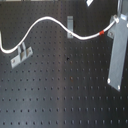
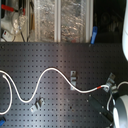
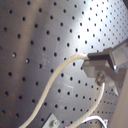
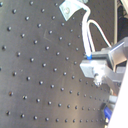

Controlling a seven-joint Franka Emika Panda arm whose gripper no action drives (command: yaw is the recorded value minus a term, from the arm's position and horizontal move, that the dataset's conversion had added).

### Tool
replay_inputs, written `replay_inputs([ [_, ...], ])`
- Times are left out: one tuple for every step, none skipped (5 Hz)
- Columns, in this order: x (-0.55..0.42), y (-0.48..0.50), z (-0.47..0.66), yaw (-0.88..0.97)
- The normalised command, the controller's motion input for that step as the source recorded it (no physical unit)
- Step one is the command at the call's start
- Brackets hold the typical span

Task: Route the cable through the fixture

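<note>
One gripper [image 1: 116,21] is seen at the first exterior view's right, and its jaws are closed tight on the cable [image 1: 50,20], just past the short red band [image 1: 102,32]. In the first wrist view a grey finger [image 3: 97,62] is pressed onto the white cord [image 3: 60,75], which bends away across the black counter [image 3: 30,45]. In the second wrist view the gripper [image 4: 95,67] is seen the same way, with the cable [image 4: 95,30] running off to a small metal clip [image 4: 70,7].

From the jaws, the cable is laid down and to the first exterior view's left. It is passed right by the foot of the fixture [image 1: 70,24], a slim silver clip set straight; it cannot be told if the cord is inside the clip or only beside it. Past the clip, the cord is curved up in a hump, then dropped down to the first exterior view's left edge.

A wider grey bracket [image 1: 21,54] is fixed near that low curve, apart from the cord. In the second exterior view the same wavy line [image 2: 45,75] is shown on the holed counter [image 2: 60,55], with the fixture [image 2: 74,77] in the middle, the bracket [image 2: 37,105] lower down, and clear bins [image 2: 60,20] at the far side.
</note>
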Motion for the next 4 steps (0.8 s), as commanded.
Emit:
replay_inputs([
  [-0.058, 0.235, 0.0, 0.0],
  [-0.292, 0.577, 0.0, 0.0],
  [-0.335, 0.562, -0.01, 0.07],
  [-0.284, 0.406, -0.03, 0.0],
])
